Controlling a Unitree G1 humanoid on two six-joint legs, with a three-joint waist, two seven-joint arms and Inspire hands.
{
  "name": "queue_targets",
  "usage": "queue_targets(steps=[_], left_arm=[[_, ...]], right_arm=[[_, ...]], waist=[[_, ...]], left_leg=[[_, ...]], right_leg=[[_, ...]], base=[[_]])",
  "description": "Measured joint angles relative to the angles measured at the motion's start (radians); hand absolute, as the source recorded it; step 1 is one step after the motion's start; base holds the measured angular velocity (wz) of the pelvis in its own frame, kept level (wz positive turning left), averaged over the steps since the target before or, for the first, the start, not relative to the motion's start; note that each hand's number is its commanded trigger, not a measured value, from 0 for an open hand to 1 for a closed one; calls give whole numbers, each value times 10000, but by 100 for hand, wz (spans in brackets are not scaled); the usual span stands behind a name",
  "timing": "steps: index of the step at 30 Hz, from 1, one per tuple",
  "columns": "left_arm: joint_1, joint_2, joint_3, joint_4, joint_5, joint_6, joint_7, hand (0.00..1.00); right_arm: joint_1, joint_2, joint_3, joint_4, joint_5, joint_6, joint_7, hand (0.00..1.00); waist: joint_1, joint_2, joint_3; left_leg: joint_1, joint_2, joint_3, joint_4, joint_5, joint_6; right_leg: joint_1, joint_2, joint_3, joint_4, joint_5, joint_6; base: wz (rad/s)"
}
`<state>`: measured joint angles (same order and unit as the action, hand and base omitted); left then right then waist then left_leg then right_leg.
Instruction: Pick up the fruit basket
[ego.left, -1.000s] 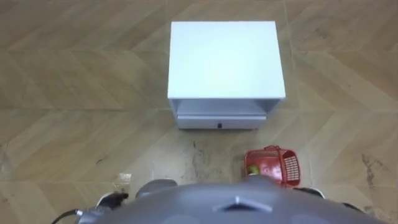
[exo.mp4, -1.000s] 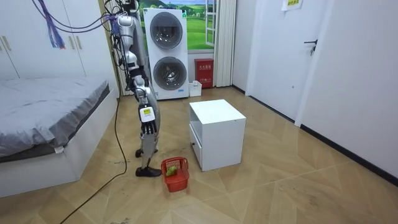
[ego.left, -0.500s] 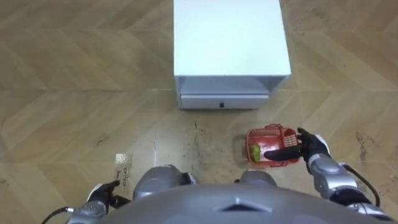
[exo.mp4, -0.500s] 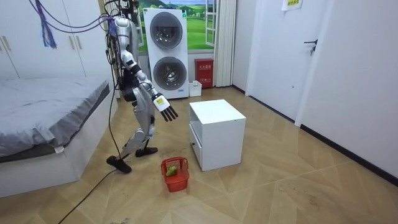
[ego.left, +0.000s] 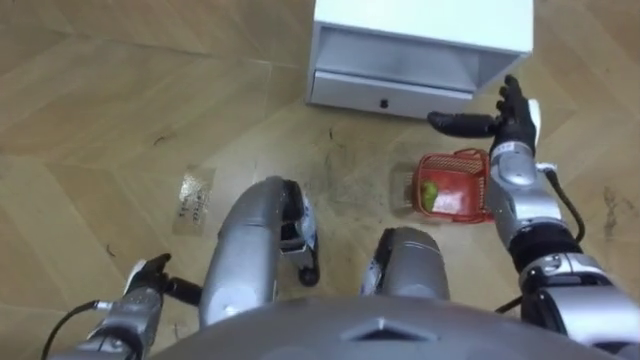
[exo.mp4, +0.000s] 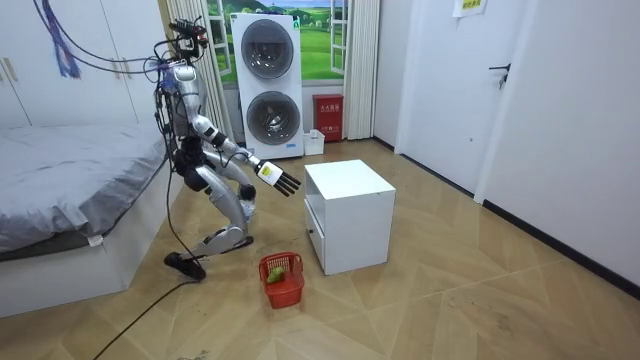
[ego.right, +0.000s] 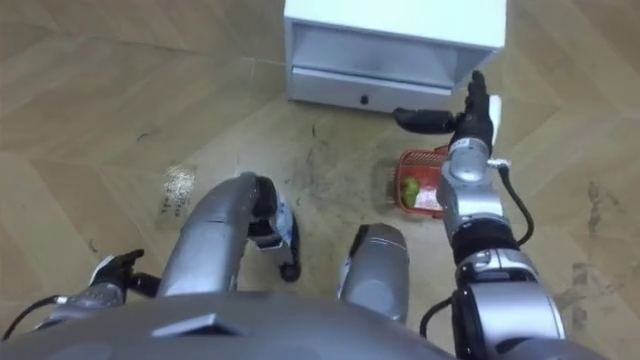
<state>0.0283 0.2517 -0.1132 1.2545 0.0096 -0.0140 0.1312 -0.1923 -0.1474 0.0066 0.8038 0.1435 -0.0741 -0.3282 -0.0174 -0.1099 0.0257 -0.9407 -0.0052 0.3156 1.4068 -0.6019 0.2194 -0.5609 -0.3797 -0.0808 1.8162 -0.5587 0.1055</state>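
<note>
Red fruit basket (ego.left: 452, 195) on floor (ego.left: 100, 100) at 6 o'clock of white cabinet (ego.left: 420, 15); right hand (ego.left: 515, 125) open, empty, at basket's 1 o'clock. Risk: lowering from there clips cabinet or tips basket.

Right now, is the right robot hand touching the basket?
Apart. The room view shows the right robot hand held out open in the air, with the basket sitting on the floor well below it.
</note>
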Motion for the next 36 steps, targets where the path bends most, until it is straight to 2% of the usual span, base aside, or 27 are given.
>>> queue_targets(steps=[2,4,6,7,8,9,10,11,12,13,14,15,16,18,19,20,22,24,26,27,28,29,36], left_arm=[[-138,-19,-155,32,-132,-173,336,0],[-225,-11,-414,57,-492,-185,617,0],[-162,15,-698,279,-917,-213,822,0],[-148,6,-808,357,-1193,-254,981,0],[-160,11,-890,492,-1365,-367,1079,0],[-165,6,-922,600,-1376,-431,1137,0],[-148,-84,-966,654,-1362,-553,1236,0],[71,-246,-962,733,-1322,-602,1229,0],[173,-281,-978,767,-1339,-617,1231,0],[432,-289,-1011,910,-1377,-664,1273,0],[561,-283,-1155,1045,-1387,-750,1383,0],[597,-273,-1247,1046,-1387,-799,1448,0],[624,-281,-1391,1044,-1386,-827,1500,0],[708,-343,-1471,1023,-1375,-843,1494,0],[719,-344,-1545,1027,-1370,-922,1486,0],[752,-346,-1668,1027,-1367,-1014,1469,0],[888,-346,-1833,1022,-1362,-1092,1458,0],[1037,-324,-1870,1041,-1372,-1073,1435,0],[1087,-301,-1864,1105,-1370,-1009,1371,0],[1120,-398,-1858,1099,-1367,-982,1292,0],[1190,-459,-1862,1097,-1373,-998,1189,0],[1191,-449,-1862,1100,-1375,-1003,1142,0],[826,-426,-2045,1099,-1381,-1010,896,0]], right_arm=[[-243,3,-268,56,-119,-73,-115,0],[-397,2,-306,76,-141,-108,-208,0],[-431,3,-296,74,-181,-123,-252,0],[-425,3,-298,74,-258,-115,-335,0],[-400,9,-300,74,-266,-99,-412,0],[-378,12,-302,73,-269,-68,-443,0],[-359,-15,-328,5,-264,85,-503,0],[-364,-81,-343,-139,-219,125,-560,0],[-365,-60,-339,-195,-165,130,-586,0],[-303,87,-307,-249,-115,136,-591,0],[16,138,-329,-516,-144,138,-594,0],[140,138,-374,-661,-188,130,-595,0],[163,110,-417,-774,-247,79,-615,0],[199,61,-466,-779,-357,42,-623,0],[222,59,-470,-779,-445,42,-621,0],[222,40,-478,-785,-696,42,-616,0],[221,26,-465,-848,-850,42,-613,0],[228,29,-379,-854,-937,48,-619,0],[226,40,-249,-922,-1179,60,-619,0],[176,-14,-149,-1020,-1319,73,-615,0],[154,-9,47,-1100,-1356,80,-620,0],[154,-24,235,-1124,-1355,80,-616,0],[147,-464,312,-1306,-1469,98,-611,0]], waist=[[-64,-13,28],[-126,-31,37],[-189,-57,61],[-346,-52,110],[-518,-120,172],[-658,-204,216],[-863,-393,266],[-555,-127,146],[-478,-178,98],[-461,-362,51],[-764,-477,-29],[-847,-551,-76],[-872,-645,-78],[-907,-622,-58],[-949,-638,-68],[-1017,-564,-19],[-1082,-448,11],[-1161,-407,-5],[-1133,-429,4],[-1071,-286,33],[-953,-241,55],[-955,-287,55],[-955,-243,33]], left_leg=[[-905,299,344,1023,-192,-133],[-1454,390,520,1678,-266,-140],[-1882,431,613,2261,-311,-199],[-2117,424,624,2589,-320,-224],[-2352,353,613,2846,-355,-592],[-2489,222,586,2961,-334,-1202],[-2738,-204,-236,3729,-289,-1621],[-2896,-648,-1481,4310,-837,-1373],[-3011,-776,-1495,4408,-936,-1114],[-3081,-986,-1484,4472,-1002,-970],[-3096,-1084,-1476,4458,-978,-927],[-3110,-1026,-1441,4464,-907,-872],[-3148,-865,-1354,4556,-810,-902],[-3167,-726,-1350,4743,-761,-962],[-3198,-727,-1344,4800,-737,-1083],[-3214,-728,-1352,4852,-701,-1175],[-3257,-726,-1353,4916,-671,-1357],[-3327,-730,-1352,4989,-645,-1514],[-3471,-724,-1424,5185,-569,-1670],[-3619,-688,-1701,5428,-482,-1832],[-3677,-749,-1958,5519,-311,-2124],[-3627,-756,-2015,5485,-202,-2227],[-3576,-741,-2040,5166,-203,-2231]], right_leg=[[2,-59,597,1208,252,121],[147,-66,966,1631,399,128],[323,-133,1084,2144,371,127],[373,-251,1062,2515,226,44],[307,-388,1027,2876,109,-19],[276,-532,1023,2998,62,-112],[115,-747,1068,3234,-13,-252],[-355,-745,1286,3672,-41,-245],[-520,-774,1427,3875,-84,-191],[-497,-968,1496,4047,-175,-97],[65,-1143,1312,3895,-103,-33],[307,-1147,1264,3769,-87,-40],[506,-1067,1300,3746,-286,-49],[605,-964,1403,3968,-558,-166],[630,-966,1492,4113,-697,-227],[726,-964,1480,4222,-868,-246],[735,-929,1582,4423,-1048,-328],[740,-862,1672,4662,-1194,-369],[767,-664,1832,4950,-1379,-419],[756,-432,1890,5089,-1436,-430],[718,-220,1987,5136,-1439,-438],[731,-166,2031,5132,-1439,-437],[534,-140,1963,5213,-1456,-401]], base=[[39],[7],[3],[24],[35],[33],[-30],[-71],[-99],[-30],[5],[22],[0],[-4],[0],[5],[0],[0],[-10],[-40],[-45],[-27],[4]])
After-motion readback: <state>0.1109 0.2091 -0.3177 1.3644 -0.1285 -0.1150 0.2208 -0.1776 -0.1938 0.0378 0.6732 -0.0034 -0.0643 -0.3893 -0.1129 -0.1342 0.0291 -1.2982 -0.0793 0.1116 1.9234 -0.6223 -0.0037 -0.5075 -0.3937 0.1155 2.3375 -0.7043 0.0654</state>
